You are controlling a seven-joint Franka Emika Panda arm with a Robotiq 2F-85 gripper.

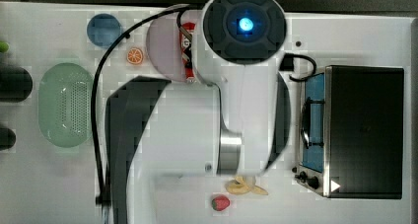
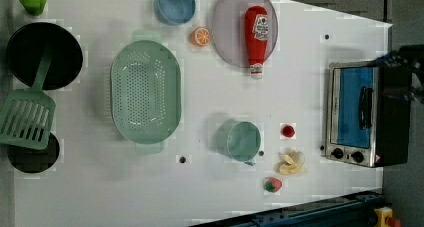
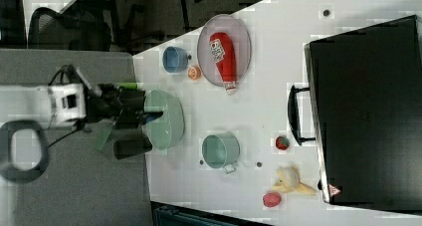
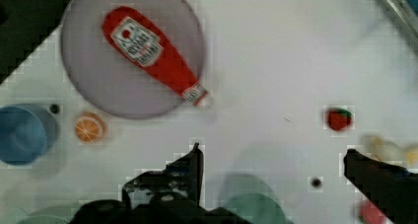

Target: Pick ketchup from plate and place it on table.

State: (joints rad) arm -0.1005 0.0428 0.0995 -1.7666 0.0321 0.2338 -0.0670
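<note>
The ketchup (image 2: 256, 34), a slim red bottle with a white label, lies flat on the pale lilac plate (image 2: 227, 37), and its white cap end pokes over the plate's rim. The wrist view has the ketchup (image 4: 150, 54) on the plate (image 4: 98, 81), well apart from my gripper (image 4: 272, 152). The gripper is open wide, one dark finger (image 4: 192, 167) on each side, with nothing between them. It hangs high above the white table (image 2: 210, 97). In the top view my arm (image 1: 245, 24) covers part of the plate (image 1: 160, 46) and most of the ketchup (image 1: 189, 36).
A blue cup (image 2: 174, 4) and an orange slice (image 2: 201, 36) sit beside the plate. A green basket (image 2: 145, 92), a green mug (image 2: 240, 140), a strawberry (image 2: 287, 131), a banana peel (image 2: 291, 163) and a toaster oven (image 2: 357, 114) also stand on the table.
</note>
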